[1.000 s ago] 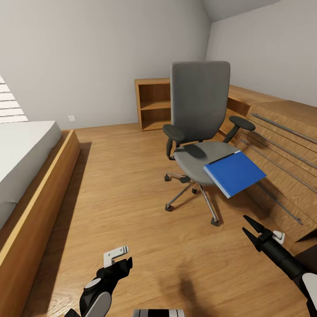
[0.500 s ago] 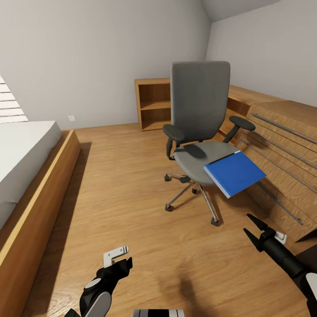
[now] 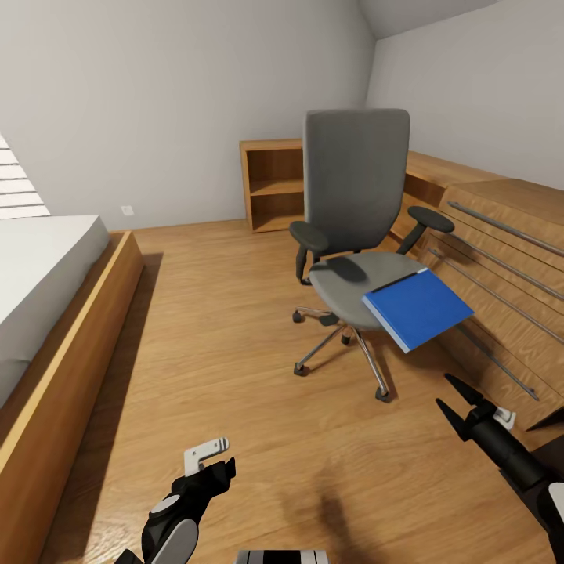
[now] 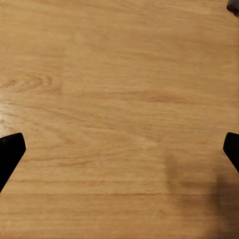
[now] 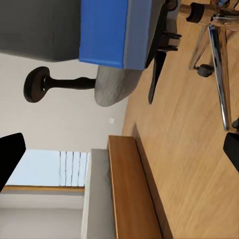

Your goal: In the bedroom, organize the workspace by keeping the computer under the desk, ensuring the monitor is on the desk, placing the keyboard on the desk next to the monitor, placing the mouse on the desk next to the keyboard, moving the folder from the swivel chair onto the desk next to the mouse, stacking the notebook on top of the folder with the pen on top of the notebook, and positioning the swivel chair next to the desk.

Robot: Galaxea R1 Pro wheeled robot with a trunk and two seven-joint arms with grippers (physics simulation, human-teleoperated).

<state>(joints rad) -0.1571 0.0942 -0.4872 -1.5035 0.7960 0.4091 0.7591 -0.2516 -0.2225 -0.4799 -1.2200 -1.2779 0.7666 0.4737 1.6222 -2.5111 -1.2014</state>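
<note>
So the swivel chair [image 3: 356, 235] is parked out on the wood floor [image 3: 227, 352], dead ahead at roughly 12 o'clock from the robot, back upright, seat facing us. The blue folder [image 3: 417, 308] is lying on the seat's front corner at about 1 o'clock, tilted and hanging well past the edge, with a fair chunk of it over nothing but air. In the right wrist view you get the same folder [image 5: 115, 31] seen at an angle against the grey seat, plus one black armrest [image 5: 42, 84] and the chrome legs and casters [image 5: 215, 50] of the chair base.

Right gripper [image 3: 460, 399] is low at around 4 o'clock, fingers spread in a clear V and pointing up toward the folder, but well apart from it, nothing between them. Left gripper [image 3: 222, 468] sits down at 7 o'clock over bare floor; the left wrist camera shows its two black fingertips [image 4: 10, 149] at opposite edges of the picture with just floorboards between (so wide apart, holding nothing).

Rest of the room: bed [image 3: 47, 274] with a wooden frame off at 9 o'clock, an open wooden shelf unit [image 3: 272, 184] against the far wall at 12, and a long low wooden cabinet [image 3: 501, 258] with thin metal rails running along the right side at 2 to 3 o'clock, just behind the chair.
</note>
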